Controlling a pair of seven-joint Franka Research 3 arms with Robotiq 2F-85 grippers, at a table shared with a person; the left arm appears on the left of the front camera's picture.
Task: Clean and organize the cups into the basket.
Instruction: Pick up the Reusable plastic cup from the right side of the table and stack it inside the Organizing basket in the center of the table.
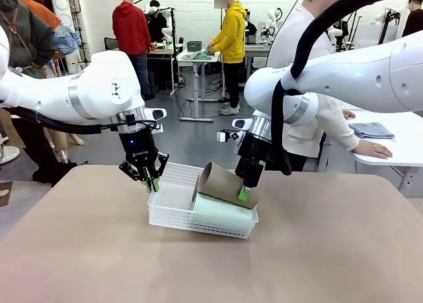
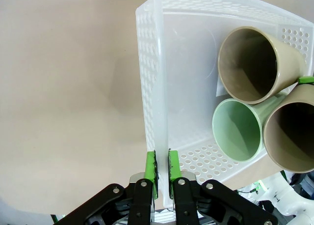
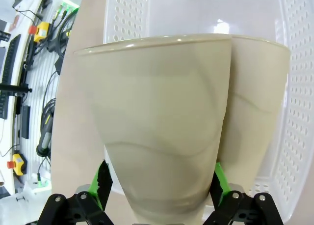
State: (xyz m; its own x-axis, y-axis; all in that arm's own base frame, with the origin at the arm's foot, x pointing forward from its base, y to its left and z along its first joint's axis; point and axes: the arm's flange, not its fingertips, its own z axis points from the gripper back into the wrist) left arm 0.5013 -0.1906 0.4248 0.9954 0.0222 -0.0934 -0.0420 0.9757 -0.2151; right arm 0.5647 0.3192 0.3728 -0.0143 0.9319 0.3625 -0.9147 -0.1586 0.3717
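A white lattice-walled plastic basket [image 1: 173,217] sat tilted at the table's centre, its nine o'clock end lifted. Inside lay a pale mint green cup [image 2: 237,130] on its side along the near wall, mouth toward nine o'clock. A brown cup [image 1: 223,184] rested slanted atop it at the basket's three o'clock end. The left wrist view showed another brown cup [image 2: 250,65] lying beside them, all three mouths open and empty.

A white brick wall [image 1: 192,12] backs a grey floor [image 1: 192,134], white desks [image 1: 198,57], and the tan worktop [image 1: 317,250].
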